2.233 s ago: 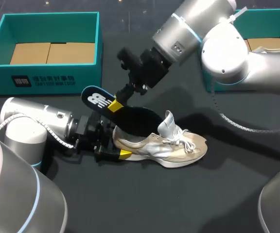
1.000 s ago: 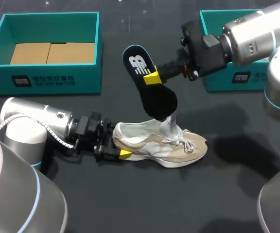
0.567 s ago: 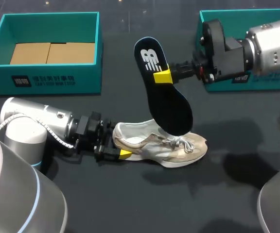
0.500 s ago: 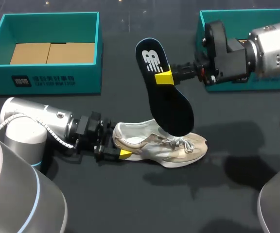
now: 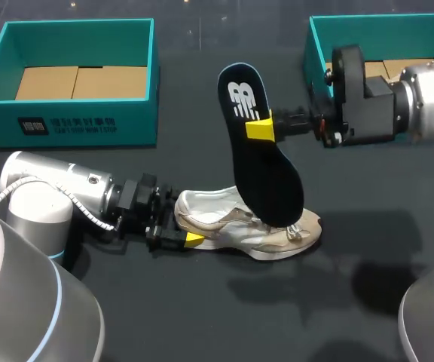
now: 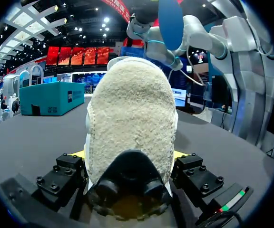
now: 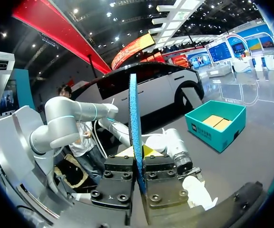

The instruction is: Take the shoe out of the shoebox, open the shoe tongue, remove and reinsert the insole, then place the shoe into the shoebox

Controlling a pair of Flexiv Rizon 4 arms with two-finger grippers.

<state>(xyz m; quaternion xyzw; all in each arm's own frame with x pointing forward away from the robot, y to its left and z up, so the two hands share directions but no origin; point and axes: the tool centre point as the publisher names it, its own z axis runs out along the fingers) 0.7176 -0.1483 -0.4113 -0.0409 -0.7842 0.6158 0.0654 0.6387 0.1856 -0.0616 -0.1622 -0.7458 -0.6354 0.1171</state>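
The shoe (image 5: 239,230), beige and white, stands on its sole on the dark desk (image 5: 202,317) outside both boxes, near the middle, with its heel to the left and its toe to the right. The left arm (image 5: 59,196) comes in low from the left, and its jaws are clenched on the shoe's heel; one yellow fingertip (image 5: 193,240) shows against the near side of the heel, and in the left wrist view the fuzzy heel (image 6: 130,137) fills the gap between the two finger blocks, touching both. The insole (image 5: 258,166) is out of the shoe and held in the air, dark with a white logo at its heel end. It stands steeply tilted, heel end up and farther away, toe end down over the shoe's laced front; whether it touches the shoe cannot be told. The right arm (image 5: 398,113) reaches in level from the right, and its jaws are grasping the insole near the upper end, a yellow fingertip (image 5: 260,128) lying on its dark face. In the right wrist view the insole (image 7: 134,133) stands edge-on, pinched between the two fingers. A teal shoebox (image 5: 74,124) sits at the far left with brown cardboard in it, and a second teal shoebox (image 5: 316,38) sits at the far right, partly behind the right arm.
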